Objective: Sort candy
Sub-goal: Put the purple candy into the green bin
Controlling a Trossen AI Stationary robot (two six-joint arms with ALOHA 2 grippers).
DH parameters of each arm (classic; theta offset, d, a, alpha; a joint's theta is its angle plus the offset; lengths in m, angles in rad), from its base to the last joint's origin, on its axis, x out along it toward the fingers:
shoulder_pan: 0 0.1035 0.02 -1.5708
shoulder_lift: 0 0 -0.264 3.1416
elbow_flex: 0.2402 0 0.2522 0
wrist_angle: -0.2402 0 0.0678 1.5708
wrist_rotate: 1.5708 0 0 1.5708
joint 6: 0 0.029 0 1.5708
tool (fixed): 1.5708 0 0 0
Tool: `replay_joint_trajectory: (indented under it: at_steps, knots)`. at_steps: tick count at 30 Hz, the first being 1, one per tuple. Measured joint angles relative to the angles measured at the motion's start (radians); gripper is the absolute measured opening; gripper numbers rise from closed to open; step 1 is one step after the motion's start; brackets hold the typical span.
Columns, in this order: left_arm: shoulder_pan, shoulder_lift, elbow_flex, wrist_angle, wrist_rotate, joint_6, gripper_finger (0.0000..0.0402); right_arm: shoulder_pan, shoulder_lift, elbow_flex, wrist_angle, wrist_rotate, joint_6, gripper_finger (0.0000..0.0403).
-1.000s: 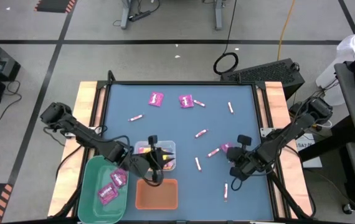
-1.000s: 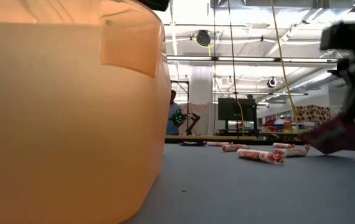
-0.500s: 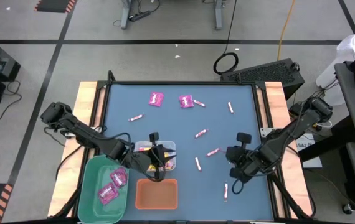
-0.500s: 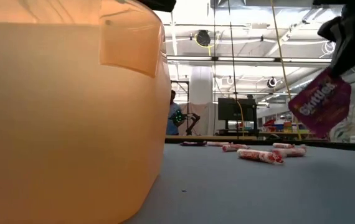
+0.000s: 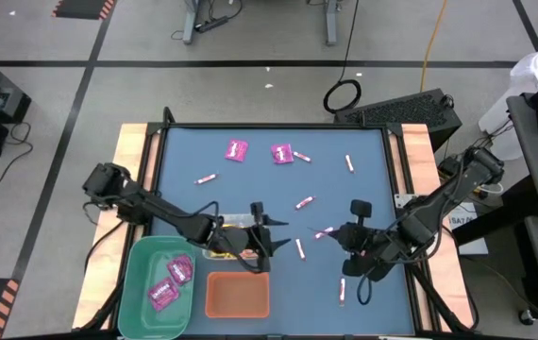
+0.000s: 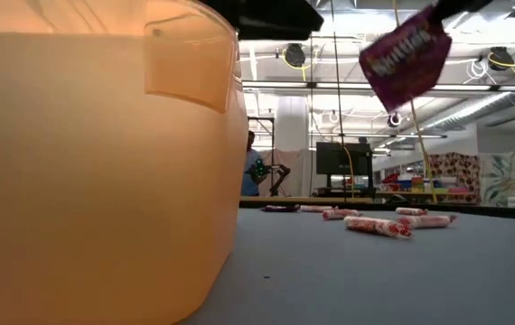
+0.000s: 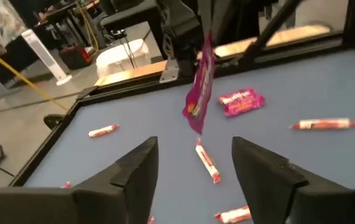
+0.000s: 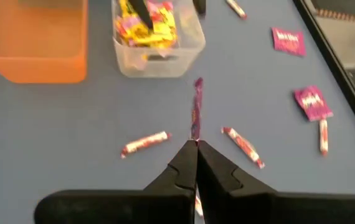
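Item: flat magenta square candy packet (image 8: 197,112), raised off the blue worktop (image 5: 250,194) within the last second, hung pinched in the closed right hand (image 8: 195,144), presumably bound for a bin; left hand (image 7: 193,168) had spread wide, empty.

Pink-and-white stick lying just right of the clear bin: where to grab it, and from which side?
Grip the stick across its middle, coming straight down from above. It lies flat on the table, long and thin, so a side approach finds no edge to get under. Set the fingers on its two long sides, crosswise to its length. No other candy touches it, so there should be room.
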State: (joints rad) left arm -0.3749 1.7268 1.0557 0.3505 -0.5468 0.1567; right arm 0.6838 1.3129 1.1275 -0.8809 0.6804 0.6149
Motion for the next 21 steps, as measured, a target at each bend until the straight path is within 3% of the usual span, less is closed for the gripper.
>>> replay_joint_trajectory:
  at_steps: [9,13,21]
  knots:
    - [0.034,0.077,-0.001,0.143,0.051,0.037,0.0205,-0.001,0.0,0.008,0.143,0.003,-0.147,0.0]
    - [0.051,0.092,-0.001,0.201,0.127,0.035,0.0191,-0.001,0.0,0.008,0.188,0.005,-0.19,0.0]
    - [0.062,0.101,-0.001,0.223,0.177,0.038,0.013,-0.001,0.0,0.008,0.224,0.007,-0.237,0.0]
